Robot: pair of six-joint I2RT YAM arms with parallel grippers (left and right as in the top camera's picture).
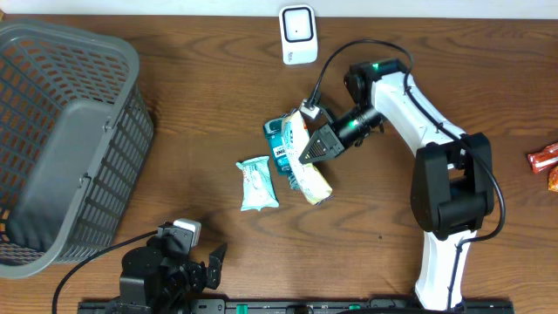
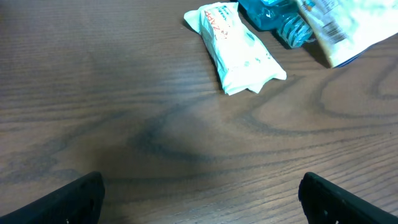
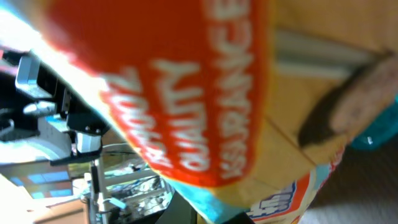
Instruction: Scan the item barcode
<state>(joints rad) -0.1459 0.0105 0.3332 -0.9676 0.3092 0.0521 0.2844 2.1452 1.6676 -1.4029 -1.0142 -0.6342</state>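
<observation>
Right gripper [image 1: 316, 146]: jaws pressed together on the upper end of the snack bag [image 1: 312, 179], which lies near the scanner [image 1: 297, 35], on the robot's side of it. Left gripper [image 2: 202, 202]: spread wide, holding nothing, well apart from the scanner.

Risk: the thin film may slip or fold and hide the barcode. The bag may also drag the blue bottle [image 1: 279, 138] it overlaps.

Bare table [image 1: 218, 96] lies between bag and scanner. The basket [image 1: 87, 52] stands well apart from the scanner, at the table edge.
</observation>
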